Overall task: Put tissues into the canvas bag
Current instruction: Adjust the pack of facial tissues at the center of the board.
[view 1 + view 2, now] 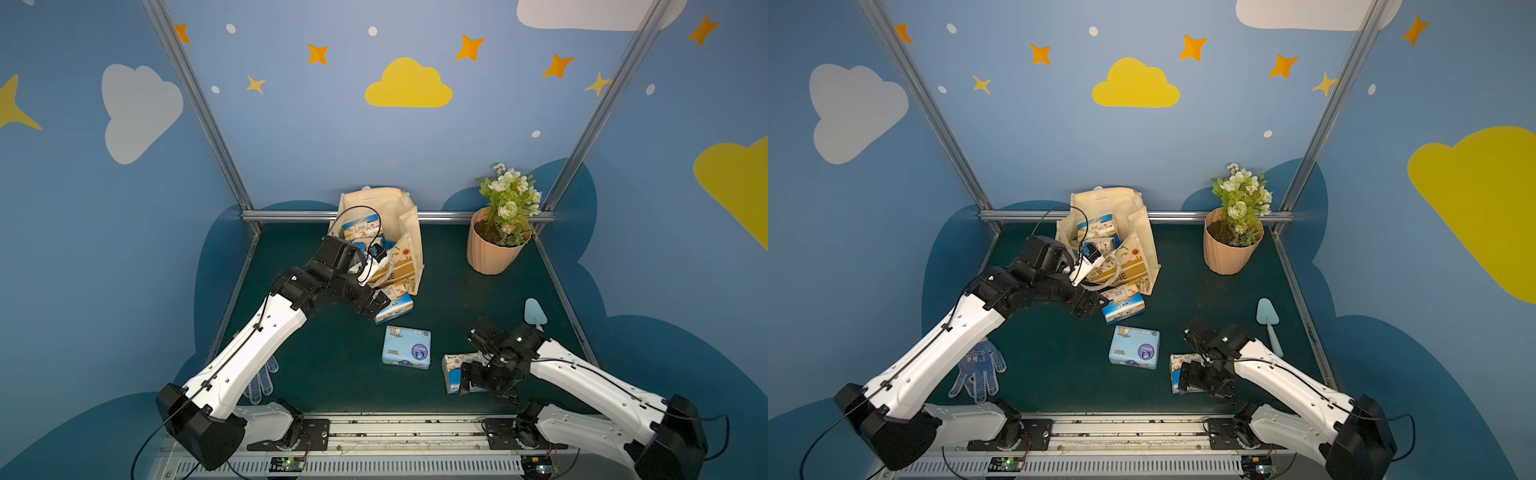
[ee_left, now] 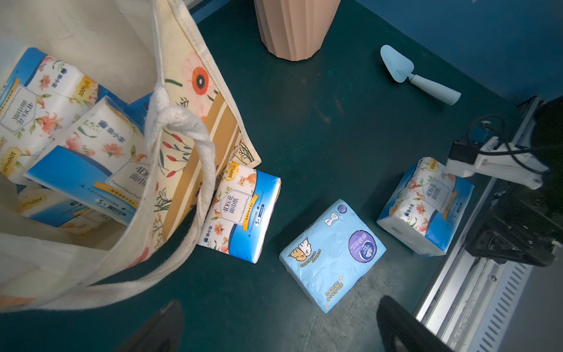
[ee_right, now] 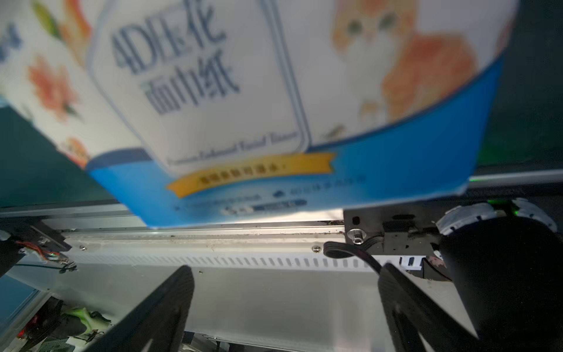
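The canvas bag [image 1: 409, 232] [image 1: 1140, 237] [image 2: 91, 33] stands open at the back of the mat, with several blue-and-white tissues packs [image 2: 100, 152] inside. One floral pack [image 1: 395, 306] [image 1: 1124, 304] [image 2: 240, 213] lies against the bag's front. Mid-mat lies a pale blue pack [image 1: 406, 347] [image 1: 1134, 347] [image 2: 332, 253]. My left gripper [image 1: 374, 308] [image 1: 1091, 305] [image 2: 280, 304] hangs open over bare mat beside the floral pack. Another floral pack [image 1: 453, 368] [image 1: 1177, 363] [image 2: 423, 204] [image 3: 243, 91] lies front right, just beyond my open right gripper [image 1: 471, 380] [image 1: 1190, 374] [image 3: 286, 268], with nothing between the fingers.
A ribbed peach flowerpot [image 1: 492, 253] [image 1: 1229, 253] [image 2: 295, 27] with flowers stands back right. A pale blue trowel [image 1: 535, 313] [image 1: 1268, 322] [image 2: 420, 79] lies near the right edge, a dotted glove [image 1: 978, 370] front left. The metal rail [image 1: 395, 419] [image 3: 213, 243] runs along the front.
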Tool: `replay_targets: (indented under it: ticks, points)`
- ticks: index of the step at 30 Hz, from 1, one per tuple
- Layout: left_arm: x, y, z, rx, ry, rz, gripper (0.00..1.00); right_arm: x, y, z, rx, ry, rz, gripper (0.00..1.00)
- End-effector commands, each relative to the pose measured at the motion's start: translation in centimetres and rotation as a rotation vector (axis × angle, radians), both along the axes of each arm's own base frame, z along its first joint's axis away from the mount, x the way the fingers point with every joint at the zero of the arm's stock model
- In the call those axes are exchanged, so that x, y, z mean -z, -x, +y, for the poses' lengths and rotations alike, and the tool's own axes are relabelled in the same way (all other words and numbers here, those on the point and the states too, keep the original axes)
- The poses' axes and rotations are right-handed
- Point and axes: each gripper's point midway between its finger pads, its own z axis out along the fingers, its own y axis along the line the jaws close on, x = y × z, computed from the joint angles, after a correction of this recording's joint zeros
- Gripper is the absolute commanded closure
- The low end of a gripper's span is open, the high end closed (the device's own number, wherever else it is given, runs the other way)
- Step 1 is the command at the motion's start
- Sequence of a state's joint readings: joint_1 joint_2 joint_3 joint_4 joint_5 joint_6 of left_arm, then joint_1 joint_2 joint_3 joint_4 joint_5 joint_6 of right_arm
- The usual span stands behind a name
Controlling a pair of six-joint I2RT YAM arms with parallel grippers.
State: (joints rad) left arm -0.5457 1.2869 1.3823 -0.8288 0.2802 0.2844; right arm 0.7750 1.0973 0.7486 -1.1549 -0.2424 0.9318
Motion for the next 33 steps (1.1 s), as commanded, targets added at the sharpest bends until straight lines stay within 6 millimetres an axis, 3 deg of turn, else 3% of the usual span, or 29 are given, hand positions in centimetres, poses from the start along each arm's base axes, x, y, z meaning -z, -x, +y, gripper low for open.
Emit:
replay_targets:
  ticks: [1, 4, 14, 17, 25, 33]
  points:
    - [-0.4, -0.1, -0.4, 0.019, 0.011, -0.021, 0.0, 0.1, -1.2, 1.0, -0.029, -0.054, -0.021, 0.03]
    - [-0.6, 0.0, -0.5, 0.029, 0.013, -0.025, 0.0, 0.5, -2.4, 1.7, 0.004, -0.112, -0.038, 0.03]
    - [-0.3, 0.0, -1.0, 0.04, 0.015, -0.012, 0.0, 1.3, -6.0, 0.1, 0.143, -0.162, -0.124, 0.03]
    - [-0.3, 0.0, -1.1, 0.042, 0.016, -0.01, 0.0, 0.8, -7.9, 0.7, 0.165, -0.239, -0.171, 0.03]
    - [-0.4, 0.2, -1.2, 0.046, 0.023, -0.005, 0.0, -1.5, -13.7, 0.1, 0.213, -0.334, -0.336, 0.03]
    - [-0.8, 0.5, -1.4, 0.056, 0.042, -0.014, 0.0, -2.0, -15.3, 0.8, 0.122, -0.279, -0.26, 0.03]
